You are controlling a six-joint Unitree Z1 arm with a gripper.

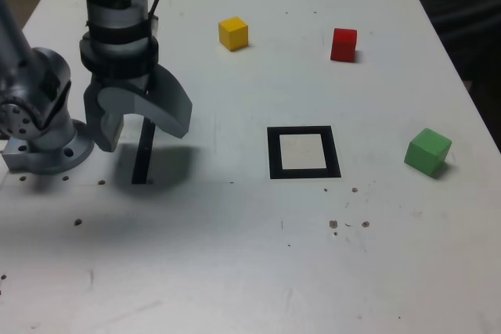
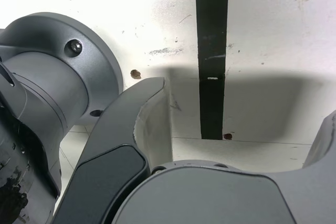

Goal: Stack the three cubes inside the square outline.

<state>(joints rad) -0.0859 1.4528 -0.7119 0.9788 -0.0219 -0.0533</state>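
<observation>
Well, nothing's being stacked yet: gripper (image 1: pixel 137 127) is hanging spread and empty over the black strip (image 1: pixel 143 154); from the square outline (image 1: pixel 304 152), yellow cube (image 1: pixel 233 34) is sitting at eleven o'clock, red cube (image 1: pixel 344 44) at one, green cube (image 1: pixel 427 152) at three.

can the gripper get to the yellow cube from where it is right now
Probably yes. The gripper hangs open and empty over the black strip, and only bare table lies between it and the yellow cube, which stands apart from the other cubes.

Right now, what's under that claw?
Under the open gripper lies bare white table and a narrow black strip, in the gripper's shadow. No cube is there. The strip's upper end is hidden behind the gripper in the exterior view.
</observation>
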